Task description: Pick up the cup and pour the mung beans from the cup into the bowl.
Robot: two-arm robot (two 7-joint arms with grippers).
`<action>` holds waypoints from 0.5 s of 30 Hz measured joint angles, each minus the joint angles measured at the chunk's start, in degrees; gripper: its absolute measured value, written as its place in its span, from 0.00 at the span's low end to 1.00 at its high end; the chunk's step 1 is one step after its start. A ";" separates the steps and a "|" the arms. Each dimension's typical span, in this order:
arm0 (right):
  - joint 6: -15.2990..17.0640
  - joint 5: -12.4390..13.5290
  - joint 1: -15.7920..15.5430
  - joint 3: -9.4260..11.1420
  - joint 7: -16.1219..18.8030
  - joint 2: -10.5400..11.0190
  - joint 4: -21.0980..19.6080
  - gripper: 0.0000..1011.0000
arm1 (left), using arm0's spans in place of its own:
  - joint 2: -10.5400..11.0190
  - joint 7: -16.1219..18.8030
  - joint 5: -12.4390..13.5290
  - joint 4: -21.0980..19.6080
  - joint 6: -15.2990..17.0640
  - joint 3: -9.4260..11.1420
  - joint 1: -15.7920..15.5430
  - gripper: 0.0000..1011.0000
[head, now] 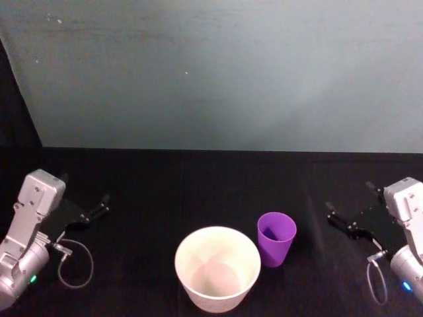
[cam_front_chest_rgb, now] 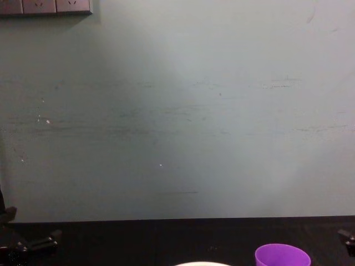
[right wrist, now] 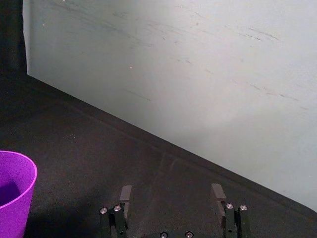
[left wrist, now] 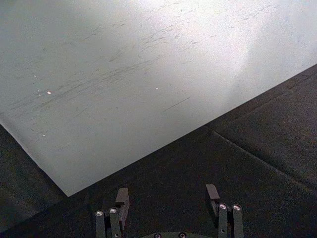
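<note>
- Purple plastic cup [head: 276,238] stands upright on the black desk [head: 165,191], right of centre, toward the near edge
- White bowl [head: 217,267] sits just beside the cup, on its left, at the near edge
- Left gripper [head: 85,187] rests by the left edge, jaws spread
- Right gripper [head: 350,198] rests by the right edge, apart from the cup, jaws spread

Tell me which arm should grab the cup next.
Right. The cup stands on the bowl's right side, closer to the right tool, which is open. The left tool, also open, would have to reach past the bowl.
</note>
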 joint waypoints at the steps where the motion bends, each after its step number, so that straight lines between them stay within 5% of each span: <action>1: 0.00 0.00 0.00 0.00 0.00 0.00 0.00 0.99 | 0.00 0.00 0.00 0.00 0.00 0.00 0.00 0.99; 15: 0.00 0.00 0.00 0.00 0.00 0.00 0.00 0.99 | 0.00 0.00 0.00 0.00 0.00 0.00 0.00 0.99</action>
